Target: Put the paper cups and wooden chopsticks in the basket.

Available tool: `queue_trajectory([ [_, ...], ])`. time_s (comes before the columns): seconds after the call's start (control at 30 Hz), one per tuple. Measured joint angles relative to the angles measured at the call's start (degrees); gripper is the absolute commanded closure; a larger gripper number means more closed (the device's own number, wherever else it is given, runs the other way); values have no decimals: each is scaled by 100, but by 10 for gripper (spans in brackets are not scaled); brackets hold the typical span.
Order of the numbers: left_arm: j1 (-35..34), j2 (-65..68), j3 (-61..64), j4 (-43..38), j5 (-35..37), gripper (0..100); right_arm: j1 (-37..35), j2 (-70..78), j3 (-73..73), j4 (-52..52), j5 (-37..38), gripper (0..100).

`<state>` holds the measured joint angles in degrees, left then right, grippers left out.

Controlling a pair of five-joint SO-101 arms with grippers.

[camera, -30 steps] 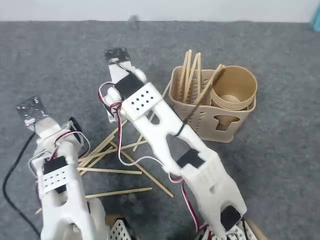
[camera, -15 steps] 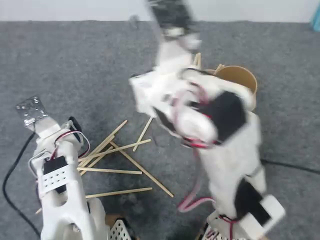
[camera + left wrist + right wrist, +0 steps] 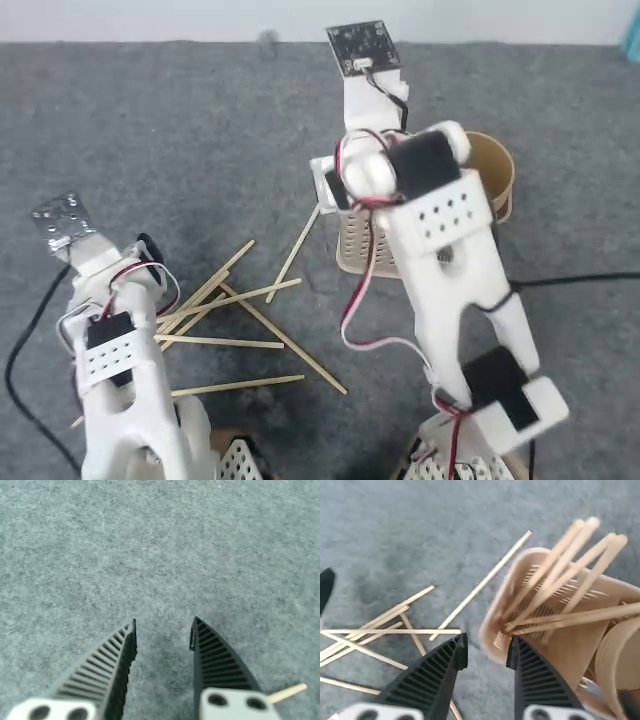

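The left arm (image 3: 110,350) is closest, low on the gray carpet (image 3: 150,120). Its left gripper (image 3: 162,624) is open, with a clear gap between its two black ribbed fingers (image 3: 117,662). It holds nothing and hangs over bare carpet. The tip of one chopstick (image 3: 287,692) pokes out just beside one finger.

A bit farther off, the loose chopsticks (image 3: 230,300) lie in a messy pile on the carpet between the two arms. Some cross over each other. One long stick (image 3: 298,245) lies apart from the pile, and its far end points at the basket (image 3: 358,250).

The right arm (image 3: 445,240) stretches up over the basket and covers much of it. The right gripper (image 3: 487,640) is open a little and holds nothing. It hangs over the basket's edge and the carpet just beside it.

The tan basket has slots in its wall. A bunch of sticks (image 3: 560,570) stands tilted inside it and fans out over the rim. A paper cup (image 3: 497,172) sits in the far part of the basket. It may be a stack of cups, but I cannot tell.
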<state>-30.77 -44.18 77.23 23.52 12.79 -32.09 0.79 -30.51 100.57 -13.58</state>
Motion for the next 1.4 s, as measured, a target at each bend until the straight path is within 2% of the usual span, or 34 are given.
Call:
queue_trajectory([
  [0.33, 0, 0, 0, 0, -9, 831, 88, 782, 0, 0, 0, 867],
  [0.4, 0, 53, 0, -9, -35, 831, 88, 800, 0, 0, 0, 902],
  [0.47, 0, 70, 0, -9, -44, 831, 88, 914, 62, 0, 18, 991],
  [0.53, 0, 70, 0, -9, -53, 831, 176, 1108, 79, 0, 18, 977],
  [0.7, 0, 70, 0, -9, -53, 831, 765, 1345, 88, 0, 79, 991],
  [1.03, 0, 70, 0, -9, -53, 831, 2040, 1363, 202, 0, 976, 987],
  [1.1, 9, 70, 0, -9, -53, 831, 2110, 1284, 290, 0, 1134, 955],
  [1.27, 70, 70, 0, -9, -70, 831, 1996, 976, 519, 9, 1222, 785],
  [1.4, 70, 70, 0, -9, -70, 831, 1758, 475, 545, 9, 1222, 779],
])
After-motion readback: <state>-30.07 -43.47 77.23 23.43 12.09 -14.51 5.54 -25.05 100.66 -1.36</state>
